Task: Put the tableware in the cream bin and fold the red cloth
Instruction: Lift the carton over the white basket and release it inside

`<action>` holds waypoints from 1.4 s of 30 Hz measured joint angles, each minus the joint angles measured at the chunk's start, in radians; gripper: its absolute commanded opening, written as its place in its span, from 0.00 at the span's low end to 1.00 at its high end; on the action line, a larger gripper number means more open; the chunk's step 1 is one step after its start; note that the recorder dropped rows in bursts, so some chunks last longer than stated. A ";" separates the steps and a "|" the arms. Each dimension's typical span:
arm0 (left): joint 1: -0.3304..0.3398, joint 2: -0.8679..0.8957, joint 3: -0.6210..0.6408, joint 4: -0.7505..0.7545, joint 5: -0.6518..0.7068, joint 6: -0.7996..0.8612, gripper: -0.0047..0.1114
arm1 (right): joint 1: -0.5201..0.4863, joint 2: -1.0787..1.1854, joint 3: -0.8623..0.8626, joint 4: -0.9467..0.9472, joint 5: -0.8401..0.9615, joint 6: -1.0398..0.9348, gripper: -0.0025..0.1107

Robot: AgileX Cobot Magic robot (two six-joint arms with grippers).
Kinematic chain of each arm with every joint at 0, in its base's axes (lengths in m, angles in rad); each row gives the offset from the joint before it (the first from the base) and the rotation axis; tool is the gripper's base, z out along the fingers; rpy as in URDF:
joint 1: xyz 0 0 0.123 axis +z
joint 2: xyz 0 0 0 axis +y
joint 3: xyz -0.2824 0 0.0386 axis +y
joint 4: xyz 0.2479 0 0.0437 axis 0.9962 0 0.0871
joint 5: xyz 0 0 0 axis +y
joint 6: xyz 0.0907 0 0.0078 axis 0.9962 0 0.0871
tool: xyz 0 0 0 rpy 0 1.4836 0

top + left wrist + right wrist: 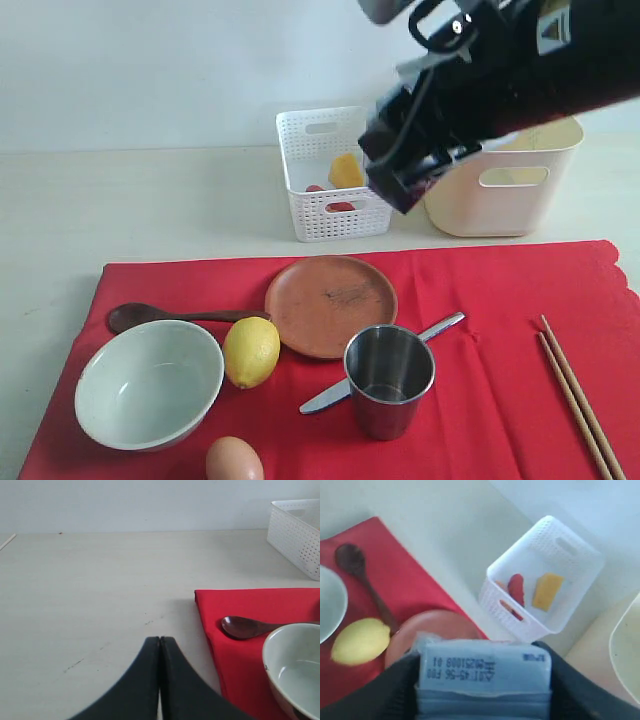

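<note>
Visibly creased, the red cloth (500,290) lies flat under the terracotta plate (330,305).

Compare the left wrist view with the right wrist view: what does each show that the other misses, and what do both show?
Only the left wrist view: the left gripper, shut and empty. Only the right wrist view: a milk carton held in the right gripper, the lemon, the terracotta plate, the cheese and sausage inside the white lattice basket, and the cream bin at the frame's edge. Both: the red cloth, wooden spoon, bowl, that basket and the table.
</note>
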 measured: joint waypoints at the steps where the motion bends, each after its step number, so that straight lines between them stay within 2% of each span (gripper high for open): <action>1: 0.000 0.000 0.000 0.000 0.000 0.000 0.04 | -0.020 0.027 -0.030 0.012 -0.002 0.003 0.02; 10: 0.000 0.000 0.000 0.000 0.000 0.000 0.04 | -0.144 0.350 -0.357 0.173 -0.023 -0.068 0.02; 21: 0.000 0.000 0.000 0.000 0.000 0.000 0.04 | -0.288 0.763 -0.713 0.510 -0.023 -0.289 0.02; 28: 0.000 0.000 0.000 0.000 0.000 0.000 0.04 | -0.335 0.926 -0.838 0.543 -0.019 -0.307 0.02; 34: 0.000 0.000 0.000 0.000 0.000 0.000 0.04 | -0.337 0.993 -0.865 0.545 0.081 -0.364 0.02; 36: 0.000 0.000 0.000 0.000 0.000 0.000 0.04 | -0.337 0.997 -0.865 0.545 0.111 -0.384 0.05; 39: 0.000 0.000 0.000 0.000 0.000 0.000 0.04 | -0.337 0.998 -0.866 0.519 0.139 -0.401 0.17; 42: 0.000 0.000 0.000 0.000 0.000 0.000 0.04 | -0.337 0.998 -0.869 0.489 0.180 -0.408 0.38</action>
